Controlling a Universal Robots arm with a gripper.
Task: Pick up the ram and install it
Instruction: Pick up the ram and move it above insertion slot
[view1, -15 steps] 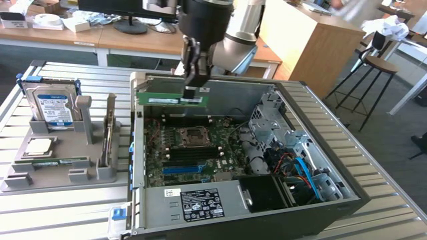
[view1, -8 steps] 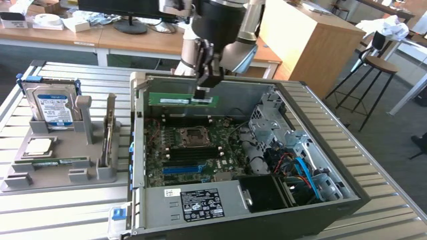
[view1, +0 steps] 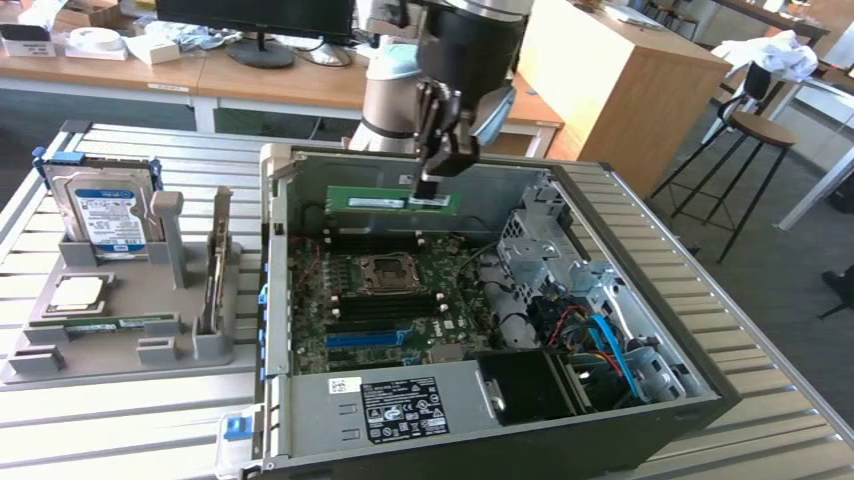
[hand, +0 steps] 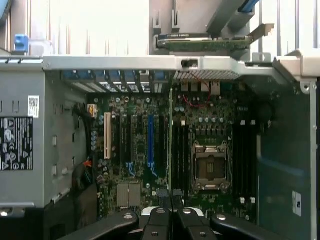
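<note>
The ram (view1: 394, 200) is a long green stick with a pale label. It hangs level above the open computer case (view1: 641, 250), near the case's far wall, with my gripper (view1: 430, 192) shut on its end toward the exterior view's right. In the wrist view I see the ram (hand: 171, 140) edge-on as a thin green line running out from my gripper (hand: 171, 196) over the motherboard (hand: 135, 150). It lies just beside the empty CPU socket (hand: 210, 167). Black memory slots (hand: 245, 160) run parallel on the socket's other side.
On the exterior view's left, a grey holder (view1: 120, 320) carries a hard drive (view1: 107, 215), a silver CPU chip (view1: 78, 292), a second green stick (view1: 114, 325) and an upright card (view1: 218, 260). Drive cages and blue cables (view1: 601, 330) fill the case's right side.
</note>
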